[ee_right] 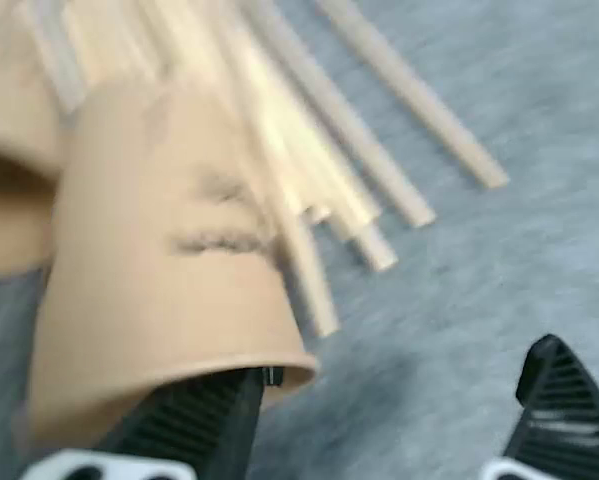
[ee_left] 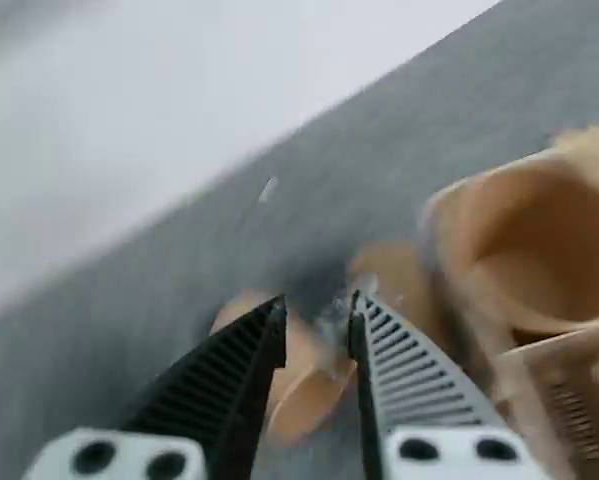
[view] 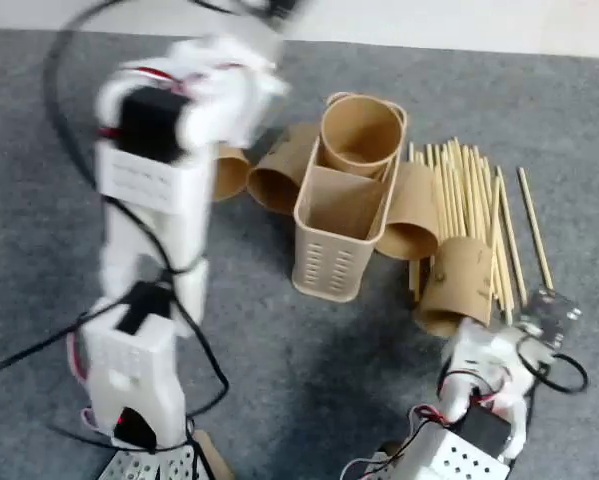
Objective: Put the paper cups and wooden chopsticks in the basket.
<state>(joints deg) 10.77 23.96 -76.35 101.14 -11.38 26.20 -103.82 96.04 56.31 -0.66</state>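
– Left gripper (ee_left: 317, 335): how are its fingers set?
– In the left wrist view they are held slightly apart, and nothing is clamped between them. A lying cup (ee_left: 301, 388) is seen through the gap, below the tips. It is not touched.
– What is added by the high view?
– The layout. The basket (view: 329, 265) stands upright in the middle of the grey table (view: 309, 380), and an upright cup (view: 362, 135) is set at its far end. Two cups lie on their sides just beside the basket on the left arm's side. A third cup (view: 411, 215) leans against its other side. The chopsticks (view: 471, 195) are heaped just past that cup, and a single chopstick (view: 535, 228) lies apart from the heap.
– And the right gripper (ee_right: 399, 390)?
– In the right wrist view its fingers are spread wide, with bare table between them. A fallen cup (ee_right: 159, 270) lies with its rim over one fingertip (ee_right: 214, 415). Chopsticks rest against that cup's side. From above, the same cup (view: 456, 285) is placed just ahead of the right arm (view: 489, 385), at the near end of the heap.
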